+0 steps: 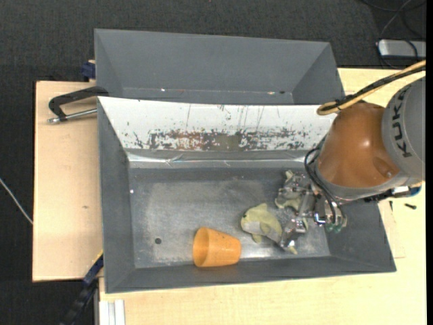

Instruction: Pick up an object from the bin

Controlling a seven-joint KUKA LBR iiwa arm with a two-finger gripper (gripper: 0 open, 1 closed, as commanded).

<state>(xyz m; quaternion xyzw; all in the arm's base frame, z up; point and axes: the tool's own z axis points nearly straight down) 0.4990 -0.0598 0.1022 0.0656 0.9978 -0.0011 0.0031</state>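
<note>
so, gripper down beside a pale crumpled lump, right side of the grey bin
approach step, i'd say; claw wide or closed, i cannot tell (metalwork hides it). next: close on the lump, lift straight. an orange cup lies near, toward the bin's middle.

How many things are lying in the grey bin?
2. An orange cup lies on its side near the front wall. A pale crumpled lump sits between it and the claw. The arm could be hiding more.
</note>
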